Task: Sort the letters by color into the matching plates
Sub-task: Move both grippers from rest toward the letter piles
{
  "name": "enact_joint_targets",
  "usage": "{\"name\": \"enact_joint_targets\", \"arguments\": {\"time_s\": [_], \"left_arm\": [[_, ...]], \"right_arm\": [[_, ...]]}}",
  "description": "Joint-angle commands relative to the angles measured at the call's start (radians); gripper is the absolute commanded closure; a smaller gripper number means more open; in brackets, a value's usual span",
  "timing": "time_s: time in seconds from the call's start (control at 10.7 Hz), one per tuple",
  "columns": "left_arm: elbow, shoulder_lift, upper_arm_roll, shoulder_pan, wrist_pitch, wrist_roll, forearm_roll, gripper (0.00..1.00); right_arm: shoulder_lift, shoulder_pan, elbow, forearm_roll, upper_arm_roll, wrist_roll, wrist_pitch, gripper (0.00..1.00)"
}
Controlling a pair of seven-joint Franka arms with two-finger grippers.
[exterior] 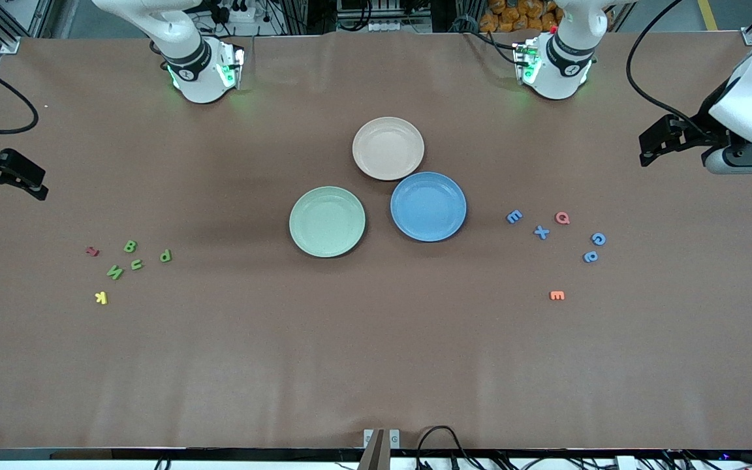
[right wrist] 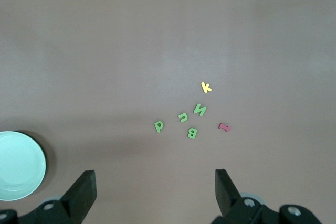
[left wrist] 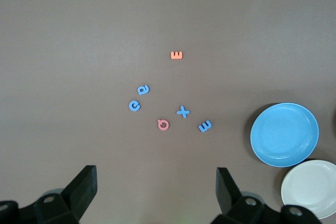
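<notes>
Sorting has not started: all three plates in the middle of the surface (exterior: 376,365) are bare. The mint green plate (exterior: 327,221) sits toward the right arm's end, the blue plate (exterior: 428,206) just beside it toward the left arm's end, and the beige-pink plate (exterior: 388,148) lies farther from the front camera, its rim meeting the blue one.

The four green letters (exterior: 130,246) cluster near the right arm's end of the surface: a B, a P (exterior: 165,256), an N (exterior: 114,272) and a small curved one between them. A dark red letter (exterior: 93,250) and a yellow K (exterior: 101,297) lie close by and belong in neither plate. The four blue letters (exterior: 514,217) lie toward the left arm's end: an E, an X (exterior: 541,232) and two rounded ones nearer that end. A pink Q (exterior: 562,218) sits right among them and an orange E (exterior: 557,296) lies nearer the front camera.

The right gripper (exterior: 4,173) hangs high at its own edge of the surface with jaws spread wide and nothing between them; the left gripper (exterior: 670,140) does the same at its edge. Each wrist view looks down on its own cluster ahead of the open jaws, so each arm is plainly the nearer one for one colour: right for green, left for blue. Each plate lies well apart from its cluster, toward the middle, so every carry will likely run inward. The pink Q close to the blue X looks like the pick most likely to go wrong
</notes>
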Motion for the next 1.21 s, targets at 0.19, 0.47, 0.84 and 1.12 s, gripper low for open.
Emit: {"name": "enact_joint_targets", "arguments": {"time_s": [0.19,0.47,0.84,1.12], "left_arm": [[0.007,-0.009,-0.001,0.003,-0.019,0.021,0.018,0.00],[0.005,-0.001,-0.001,0.003,-0.017,0.024,0.007,0.00],[0.004,0.005,-0.006,0.000,-0.008,0.027,0.014,0.00],[-0.031,0.016,-0.009,0.002,0.032,0.027,0.020,0.00]], "right_arm": [[0.007,-0.004,0.015,-0.003,0.001,0.014,-0.002,0.00],[0.013,-0.003,0.015,-0.003,0.001,0.013,-0.002,0.00],[0.013,-0.004,0.015,-0.003,0.001,0.013,0.004,0.00],[0.014,-0.003,0.014,-0.001,0.001,0.013,0.008,0.00]]}}
